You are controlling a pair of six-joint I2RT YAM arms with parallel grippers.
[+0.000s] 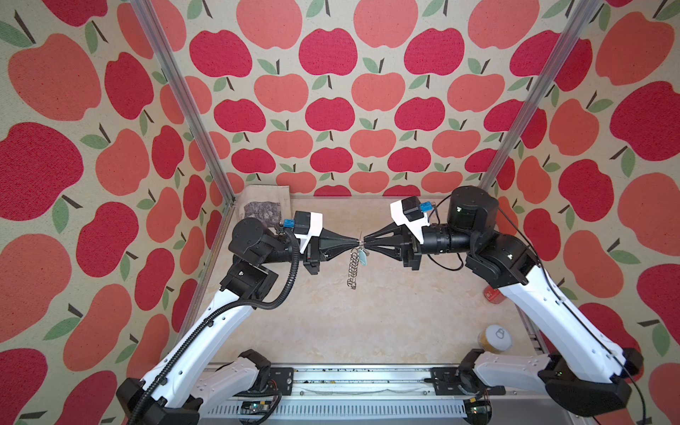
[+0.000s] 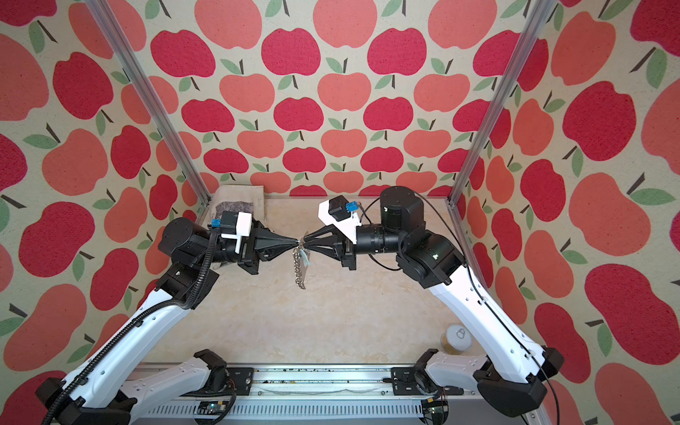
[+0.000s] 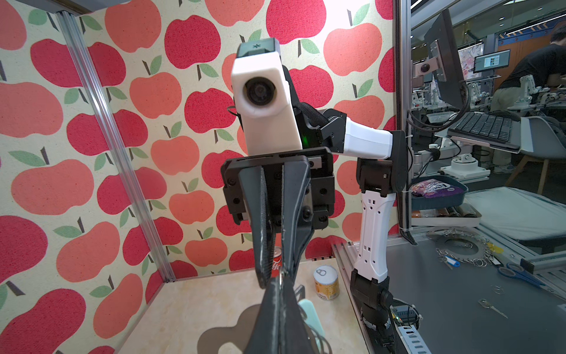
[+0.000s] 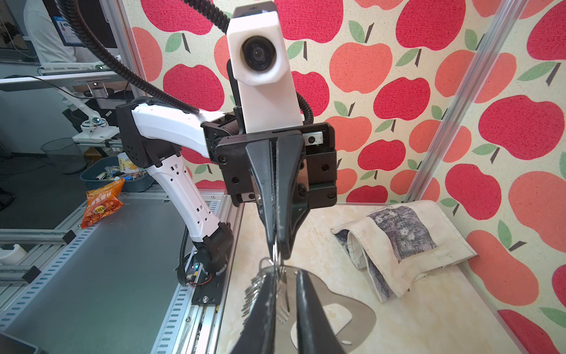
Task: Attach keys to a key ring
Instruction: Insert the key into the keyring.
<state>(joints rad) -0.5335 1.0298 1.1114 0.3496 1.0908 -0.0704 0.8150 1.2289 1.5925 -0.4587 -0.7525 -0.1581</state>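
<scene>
Jaws: those of your left gripper [image 1: 357, 241] are clenched on a wire ring [image 4: 276, 249] at the top of the key ring [image 1: 354, 270]. Those of your right gripper [image 1: 365, 245] stand a slit apart with the key [image 1: 362, 257] at the slit (whether they pinch it cannot be told). The two tips meet nose to nose in the air over the desk [image 1: 368, 323], midway between its left and right edges. The key ring hangs edge-on below the meeting point. The key's pale head dangles just beside it, on the right gripper's side.

Step in hand, by judgement: threading the key onto the held wire ring (whether it is already on the wire is too small to tell). The next move calls for the right jaws to close and the left to open after them, so that the hold passes to the right.
</scene>
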